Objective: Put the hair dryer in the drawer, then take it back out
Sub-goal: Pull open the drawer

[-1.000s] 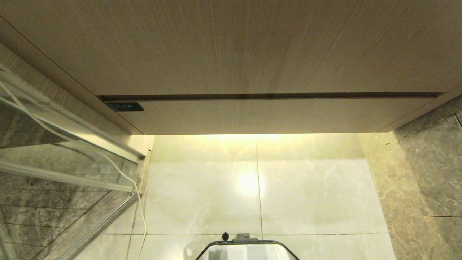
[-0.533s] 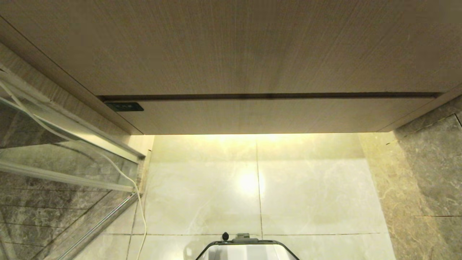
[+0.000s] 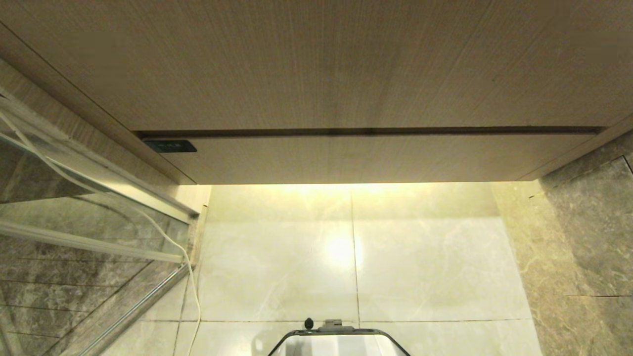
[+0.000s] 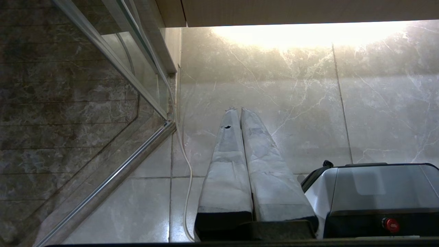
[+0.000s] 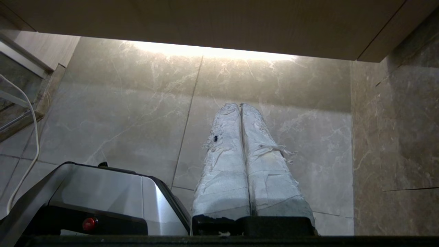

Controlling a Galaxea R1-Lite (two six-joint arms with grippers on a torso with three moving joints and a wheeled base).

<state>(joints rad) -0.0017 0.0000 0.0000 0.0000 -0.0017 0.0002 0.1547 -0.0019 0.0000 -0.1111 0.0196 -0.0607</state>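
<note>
The drawer is the wide shallow wood-grain front under a dark gap, and it is closed flush; its lower edge also shows in the right wrist view. The hair dryer is out of view in every frame. My left gripper hangs over the floor tiles beside the glass door, taped fingers pressed together with nothing between them. My right gripper hangs the same way over the tiles, shut and empty. Neither arm shows in the head view.
A taller wood-grain panel stands above the drawer. A glass shower door with a metal frame and a thin white cable are on the left. A dark marble wall closes the right. My base faces glossy floor tiles.
</note>
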